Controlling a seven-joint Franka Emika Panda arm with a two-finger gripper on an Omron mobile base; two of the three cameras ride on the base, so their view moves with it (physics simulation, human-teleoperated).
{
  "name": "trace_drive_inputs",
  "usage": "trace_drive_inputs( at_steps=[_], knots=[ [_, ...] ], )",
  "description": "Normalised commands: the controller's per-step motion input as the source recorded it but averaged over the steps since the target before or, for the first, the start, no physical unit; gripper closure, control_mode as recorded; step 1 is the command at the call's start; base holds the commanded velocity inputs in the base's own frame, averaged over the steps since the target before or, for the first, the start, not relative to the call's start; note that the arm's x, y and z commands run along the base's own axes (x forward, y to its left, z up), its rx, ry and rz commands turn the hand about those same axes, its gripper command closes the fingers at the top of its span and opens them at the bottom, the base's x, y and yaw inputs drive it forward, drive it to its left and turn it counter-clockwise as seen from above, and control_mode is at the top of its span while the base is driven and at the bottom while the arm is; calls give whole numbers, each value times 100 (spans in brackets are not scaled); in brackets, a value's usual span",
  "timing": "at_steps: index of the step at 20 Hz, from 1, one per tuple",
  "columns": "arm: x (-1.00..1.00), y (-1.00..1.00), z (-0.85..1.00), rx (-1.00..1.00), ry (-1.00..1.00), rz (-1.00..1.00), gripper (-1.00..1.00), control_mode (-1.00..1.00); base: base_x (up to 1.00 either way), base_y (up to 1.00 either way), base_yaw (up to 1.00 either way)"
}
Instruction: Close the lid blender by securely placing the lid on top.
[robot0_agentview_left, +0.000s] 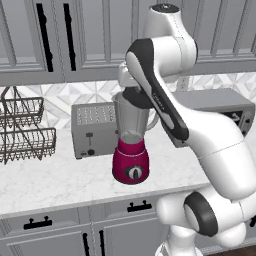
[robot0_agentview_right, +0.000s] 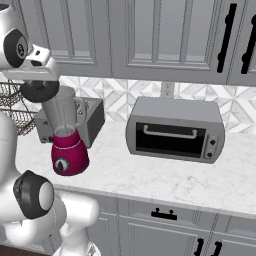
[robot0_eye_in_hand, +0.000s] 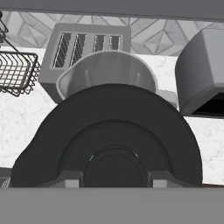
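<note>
- Left base view: we see the gripper (robot0_agentview_left: 134, 95) poised over the mouth of the blender (robot0_agentview_left: 131, 145), closed on the black lid (robot0_agentview_left: 136, 97). Under the jaws the clear jar stands upright on its magenta base, on a white marbled counter (robot0_agentview_left: 50, 180). Just beyond the jar sits a silver toaster (robot0_agentview_left: 93, 129); well off to the far side hang two wire baskets (robot0_agentview_left: 24, 131). Grey cabinets (robot0_agentview_left: 75, 40) run above, with drawers under the counter edge.
- Right base view: the lid (robot0_agentview_right: 40, 90) hangs at the jar's rim, and we cannot tell whether it touches. The blender (robot0_agentview_right: 67, 140) stands just below the jaws, the toaster (robot0_agentview_right: 85, 120) right behind it. A toaster oven (robot0_agentview_right: 175, 131) rests well apart along the counter (robot0_agentview_right: 165, 180), against a patterned tile backsplash (robot0_agentview_right: 125, 95).
- Hand view: the lid (robot0_eye_in_hand: 109, 140) sits clamped between the fingertips (robot0_eye_in_hand: 72, 180). Past it we see the jar's open mouth (robot0_eye_in_hand: 109, 72), then the toaster (robot0_eye_in_hand: 87, 43); a basket (robot0_eye_in_hand: 15, 72) lies to one side, the toaster oven (robot0_eye_in_hand: 201, 74) to the other.
</note>
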Motion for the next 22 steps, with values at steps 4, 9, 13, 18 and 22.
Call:
trace_drive_inputs(
  at_steps=[4,9,13,18,22],
  knots=[
    [11,0,-11,0,0,0,100,-100,0,0,0],
    [39,-2,0,0,0,0,100,-100,0,0,0],
    [24,0,0,0,0,0,100,-100,0,0,0],
    [8,0,-12,-1,5,0,100,-100,0,0,0],
    [9,0,-7,-1,4,0,100,-100,0,0,0]
  ],
)
